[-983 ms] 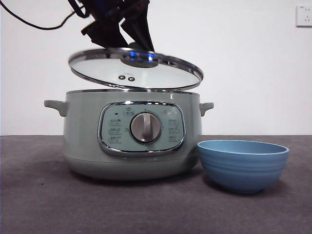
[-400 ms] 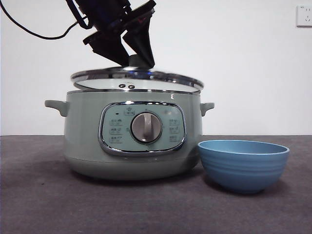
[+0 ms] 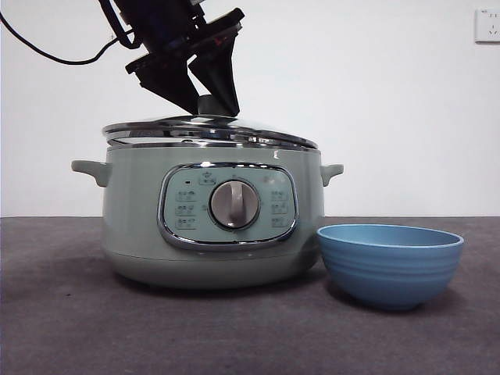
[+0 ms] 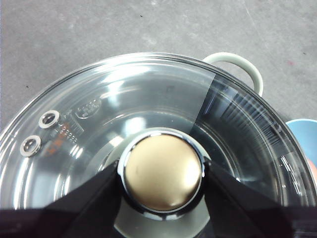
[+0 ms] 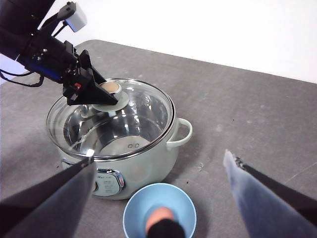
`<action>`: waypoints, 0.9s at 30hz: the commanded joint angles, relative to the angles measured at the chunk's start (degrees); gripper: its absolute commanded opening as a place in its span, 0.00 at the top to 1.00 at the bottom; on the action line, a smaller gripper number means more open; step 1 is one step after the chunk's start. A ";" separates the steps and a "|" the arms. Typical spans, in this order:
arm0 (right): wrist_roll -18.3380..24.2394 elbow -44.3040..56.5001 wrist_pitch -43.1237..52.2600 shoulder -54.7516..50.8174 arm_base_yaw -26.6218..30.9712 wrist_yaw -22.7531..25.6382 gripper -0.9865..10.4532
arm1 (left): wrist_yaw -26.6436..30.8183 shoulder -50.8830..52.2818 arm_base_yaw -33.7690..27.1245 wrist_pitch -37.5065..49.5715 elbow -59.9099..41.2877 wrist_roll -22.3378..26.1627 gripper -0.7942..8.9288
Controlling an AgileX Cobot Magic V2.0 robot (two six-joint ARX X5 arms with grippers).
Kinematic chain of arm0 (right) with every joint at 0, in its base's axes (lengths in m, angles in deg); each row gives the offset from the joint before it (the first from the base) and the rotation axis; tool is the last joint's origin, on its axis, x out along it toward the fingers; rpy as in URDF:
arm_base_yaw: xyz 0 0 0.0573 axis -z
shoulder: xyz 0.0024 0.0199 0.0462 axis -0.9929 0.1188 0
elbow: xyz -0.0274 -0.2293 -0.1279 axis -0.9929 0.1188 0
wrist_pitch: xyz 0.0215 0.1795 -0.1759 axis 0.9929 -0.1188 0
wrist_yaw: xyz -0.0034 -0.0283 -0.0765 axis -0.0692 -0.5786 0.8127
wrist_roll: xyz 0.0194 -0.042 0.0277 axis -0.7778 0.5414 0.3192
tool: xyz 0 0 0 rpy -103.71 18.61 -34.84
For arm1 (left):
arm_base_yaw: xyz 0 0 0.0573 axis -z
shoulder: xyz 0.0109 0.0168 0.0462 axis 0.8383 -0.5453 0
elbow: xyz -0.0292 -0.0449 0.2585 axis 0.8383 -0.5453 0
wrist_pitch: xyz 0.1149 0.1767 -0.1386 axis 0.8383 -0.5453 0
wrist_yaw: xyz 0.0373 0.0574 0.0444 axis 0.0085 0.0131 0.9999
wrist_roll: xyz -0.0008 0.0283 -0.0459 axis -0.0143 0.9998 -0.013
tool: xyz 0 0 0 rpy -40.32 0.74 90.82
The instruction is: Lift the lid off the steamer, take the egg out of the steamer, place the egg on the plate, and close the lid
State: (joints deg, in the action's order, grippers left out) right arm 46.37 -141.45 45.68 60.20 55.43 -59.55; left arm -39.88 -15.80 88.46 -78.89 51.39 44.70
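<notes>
The glass lid (image 3: 180, 130) sits on top of the sage-green steamer (image 3: 133, 211), with its left edge a little higher than its right. My left gripper (image 3: 209, 98) comes down from above and is shut on the lid's knob (image 4: 162, 171). The right wrist view shows the lid (image 5: 143, 111) covering the pot (image 5: 148, 163), with the left gripper (image 5: 101, 91) on it. The blue plate (image 3: 389, 264) stands just to the right of the steamer. In it (image 5: 136, 213) lies the egg (image 5: 157, 215), partly hidden by a dark part. My right gripper (image 5: 159, 156) is open and empty, high above the plate.
The steamer's side handle (image 4: 247, 69) sticks out toward the plate. A black cable (image 3: 47, 51) hangs from the left arm at the top left. A wall socket (image 3: 487, 25) is at the top right. Grey table (image 3: 62, 328) runs in front.
The left gripper has lowered the lid from tilted above the pot down onto the steamer's rim. The plate and steamer have not moved.
</notes>
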 commanded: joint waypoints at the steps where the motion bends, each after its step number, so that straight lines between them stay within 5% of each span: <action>1: -0.59 -0.24 0.24 0.00 -0.04 0.15 0.53 | -0.31 0.39 -0.11 1.77 0.68 0.68 0.93; 14: -0.81 -0.24 -0.20 0.00 -0.04 0.13 0.53 | -0.50 -1.86 -0.11 4.44 0.66 0.59 0.93; 27: -0.76 -0.24 -0.20 0.00 -0.04 0.17 0.53 | -0.48 -3.78 0.70 -2.36 0.66 0.46 0.93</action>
State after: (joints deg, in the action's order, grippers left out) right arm 46.15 -141.45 45.25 60.20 55.43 -59.55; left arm -39.99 -18.17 88.64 -78.28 53.03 45.07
